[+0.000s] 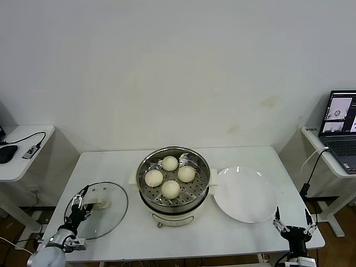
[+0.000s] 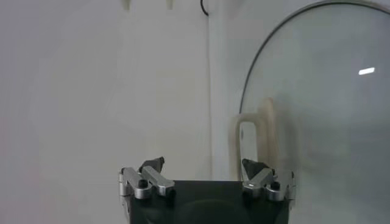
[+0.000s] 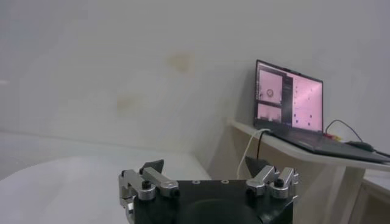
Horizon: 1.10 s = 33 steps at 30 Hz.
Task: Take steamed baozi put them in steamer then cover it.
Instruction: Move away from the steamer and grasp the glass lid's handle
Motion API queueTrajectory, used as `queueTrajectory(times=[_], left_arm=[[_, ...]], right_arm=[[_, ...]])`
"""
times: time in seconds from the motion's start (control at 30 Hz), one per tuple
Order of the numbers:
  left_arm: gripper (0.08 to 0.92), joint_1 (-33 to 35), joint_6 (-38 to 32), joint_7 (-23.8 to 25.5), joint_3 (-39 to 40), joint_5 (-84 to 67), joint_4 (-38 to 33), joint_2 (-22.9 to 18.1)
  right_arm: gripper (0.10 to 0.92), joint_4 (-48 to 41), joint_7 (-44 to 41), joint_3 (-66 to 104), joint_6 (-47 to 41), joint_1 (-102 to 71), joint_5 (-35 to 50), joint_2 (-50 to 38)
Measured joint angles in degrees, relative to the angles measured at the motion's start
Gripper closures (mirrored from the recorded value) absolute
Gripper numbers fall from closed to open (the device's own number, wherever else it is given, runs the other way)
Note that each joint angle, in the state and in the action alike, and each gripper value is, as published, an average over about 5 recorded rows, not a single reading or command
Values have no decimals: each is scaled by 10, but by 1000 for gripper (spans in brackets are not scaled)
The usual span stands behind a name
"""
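Plain white table (image 1: 111,161) here, with all 4 round cream steamed baozi (image 1: 170,163) already in the shiny round steel steamer (image 1: 173,208). Left gripper (image 1: 79,203) hovers wide open over the round glass lid's (image 1: 114,214) cream handle (image 2: 263,137). Right gripper (image 1: 295,221) sits wide open, empty. A shallow pinch could drop that slippery lid.

This looks like a robotics lab or test room, not a real kitchen. A plain white table (image 1: 111,161) stands against a bare white wall (image 1: 178,67), carrying only a few staged cooking props. Side desks flank it: one on the right holds an open laptop (image 1: 340,123) showing camera feeds, with cables trailing down; one on the left (image 1: 22,156) carries a cable and a dark device.
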Motion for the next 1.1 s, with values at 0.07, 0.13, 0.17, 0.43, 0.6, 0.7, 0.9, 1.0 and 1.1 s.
queueTrajectory(times=[0.07,0.13,0.17,0.43,0.6,0.7,0.9,1.0,1.1], left_arm=[[177,-4,0,0,1,0,4,-1],[183,-8,1,0,2,0,9,-2],[198,-10,1,0,3,-1,11,-2],[407,-16,1,0,6,-3,23,-3],[554,-23,1,-1,9,-8,34,-5],[640,-27,0,-2,12,-12,43,-6],[812,-27,0,-11,14,-20,52,-8],[854,-22,0,-17,11,-24,49,-7],[856,-14,3,-22,6,-27,38,-5]], right_arm=[[203,0,-1,1,0,0,-1,0],[203,-1,-1,1,0,-1,-1,0],[203,-1,-1,1,0,-1,-2,0],[203,0,-4,-2,-3,-2,-3,3],[203,5,-6,-5,-6,-3,-1,4],[203,8,-7,-7,-8,-4,0,5],[203,13,-9,-8,-8,-7,1,4],[203,15,-10,-9,-8,-8,0,4],[203,19,-11,-11,-8,-9,-1,3]])
